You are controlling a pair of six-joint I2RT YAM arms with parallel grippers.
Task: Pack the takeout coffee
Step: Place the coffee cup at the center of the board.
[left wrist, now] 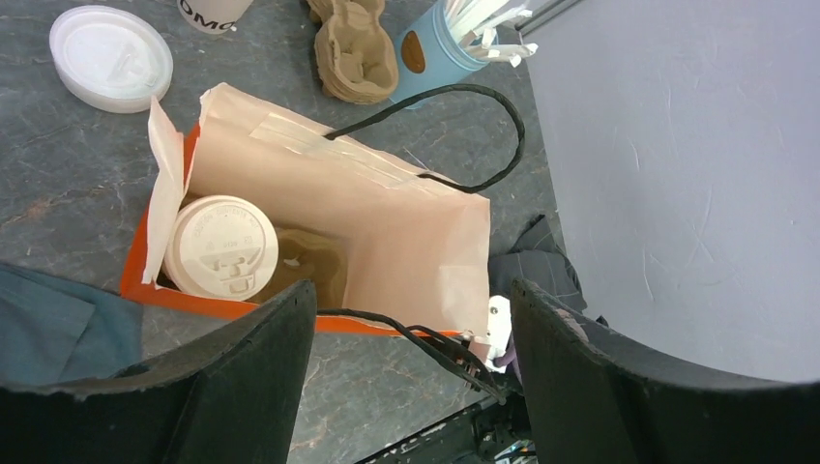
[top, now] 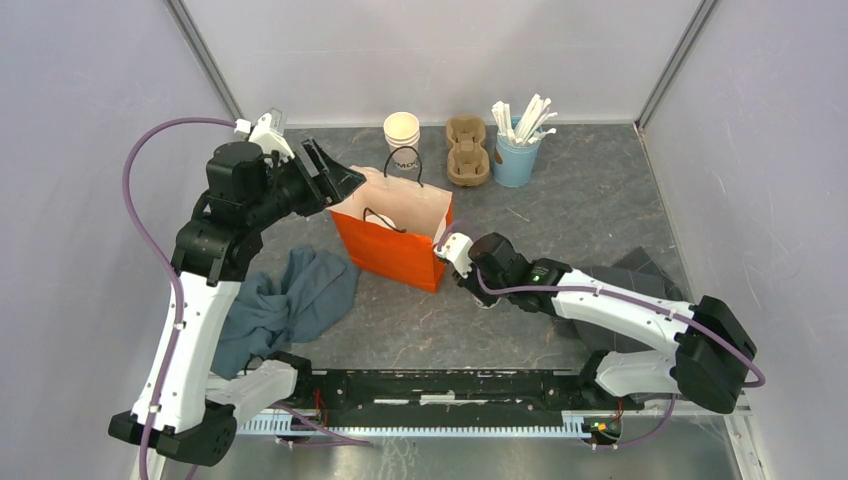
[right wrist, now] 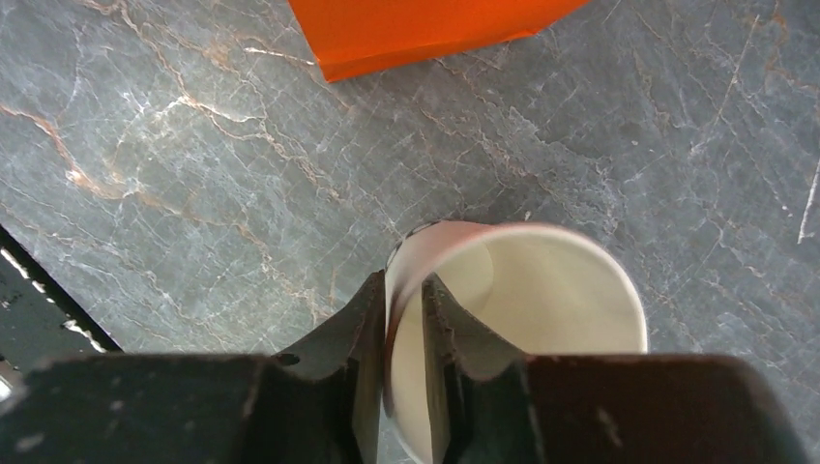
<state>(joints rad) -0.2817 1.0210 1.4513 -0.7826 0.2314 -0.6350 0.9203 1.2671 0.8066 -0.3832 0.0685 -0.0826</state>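
Left wrist: my left gripper (left wrist: 411, 290) stands wide above bag (left wrist: 387, 213), one lidded cup (left wrist: 220, 246) inside; right gripper (right wrist: 404, 290) pinches open cup (right wrist: 551, 290), probably lid (left wrist: 111, 58) next.

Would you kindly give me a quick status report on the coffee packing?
Left end effector open above orange bag. Right end effector pinching lidless cup rim beside bag. One lidded cup inside bag. Nothing blocking bag mouth.

Bag flap (left wrist: 166, 184) hides part of lidded cup (left wrist: 222, 246); open cup (right wrist: 541, 290) rim blurred
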